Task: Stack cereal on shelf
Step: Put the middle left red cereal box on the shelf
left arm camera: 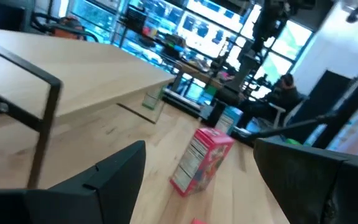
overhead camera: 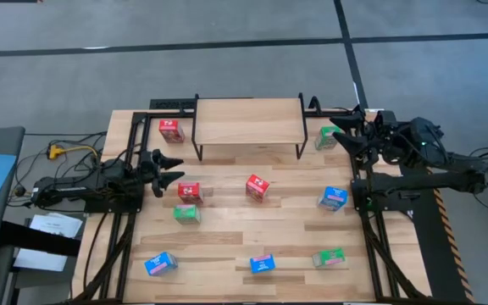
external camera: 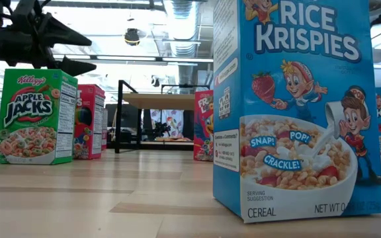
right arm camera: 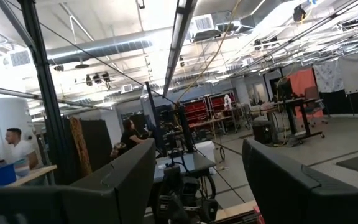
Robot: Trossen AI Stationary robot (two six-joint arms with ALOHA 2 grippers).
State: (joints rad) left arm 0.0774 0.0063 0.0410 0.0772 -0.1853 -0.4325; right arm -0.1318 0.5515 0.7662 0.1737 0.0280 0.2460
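From where I stood, nothing had been stacked yet. The shelf sat at twelve o'clock on the table, its light board bare in the high view.

All nine cereal boxes were down on the slats. A red box stood just beside the shelf's legs at about eleven o'clock, a green box near its other end at one o'clock. Another red box sat at nine o'clock with a green one just below it. A third red box stood near the centre, a blue box at three o'clock. Along the six o'clock edge lay a blue box, another blue and a green.

The left gripper hovered at nine o'clock, jaws apart and empty, close to the red box there. The right gripper hung at one o'clock, jaws spread, holding nothing, near the green box.

By my reckoning the whole job remained: every box to lift and place.
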